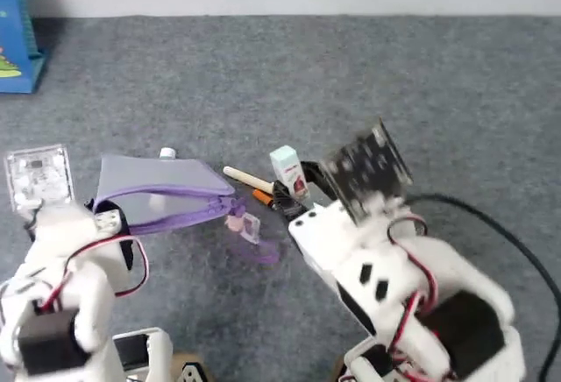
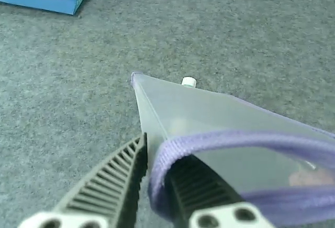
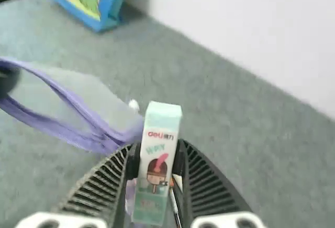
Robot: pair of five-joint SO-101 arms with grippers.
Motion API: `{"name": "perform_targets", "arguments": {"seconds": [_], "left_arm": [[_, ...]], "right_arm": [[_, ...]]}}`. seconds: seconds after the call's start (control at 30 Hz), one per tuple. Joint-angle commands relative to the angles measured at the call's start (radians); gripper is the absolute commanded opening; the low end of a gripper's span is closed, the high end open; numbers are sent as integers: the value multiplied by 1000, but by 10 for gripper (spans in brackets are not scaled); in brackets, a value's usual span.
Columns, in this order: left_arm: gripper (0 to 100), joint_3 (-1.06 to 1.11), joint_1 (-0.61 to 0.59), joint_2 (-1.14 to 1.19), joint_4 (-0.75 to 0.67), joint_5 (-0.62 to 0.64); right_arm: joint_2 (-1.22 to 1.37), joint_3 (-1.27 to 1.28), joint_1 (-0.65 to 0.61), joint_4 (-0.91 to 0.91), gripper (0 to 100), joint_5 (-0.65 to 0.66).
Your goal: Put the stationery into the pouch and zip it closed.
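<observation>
A translucent pouch (image 1: 162, 187) with a purple zipper edge (image 1: 188, 209) is held up over the grey carpet, mouth facing me. My left gripper (image 2: 157, 178) is shut on the pouch's purple rim (image 2: 209, 141) at its left end. My right gripper (image 3: 154, 178) is shut on a pale green eraser (image 3: 157, 160), held upright just right of the pouch mouth (image 3: 78, 128). From above, the eraser (image 1: 287, 170) sits at the tip of the right arm (image 1: 386, 277). A wooden pencil (image 1: 247, 179) and an orange-tipped item (image 1: 262, 196) lie beside it. A white cap (image 1: 166, 152) pokes out behind the pouch.
A blue picture box (image 1: 16, 36) stands at the far left against the wall. A purple zipper pull with a small tag (image 1: 248, 227) trails from the pouch mouth. Open carpet stretches behind and to the right.
</observation>
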Motion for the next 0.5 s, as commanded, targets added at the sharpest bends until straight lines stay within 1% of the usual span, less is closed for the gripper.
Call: {"name": "perform_targets", "arguments": {"seconds": [0.0, 0.17, 0.47], "left_arm": [[12, -88, 54, 144, -25, 14], [12, -229, 83, 339, -17, 46], [12, -610, 83, 548, 120, 49]], "right_arm": [[-96, 80, -33, -147, 8, 3], [-183, 210, -73, -329, 8, 3], [-271, 411, -153, -714, 8, 3]]}}
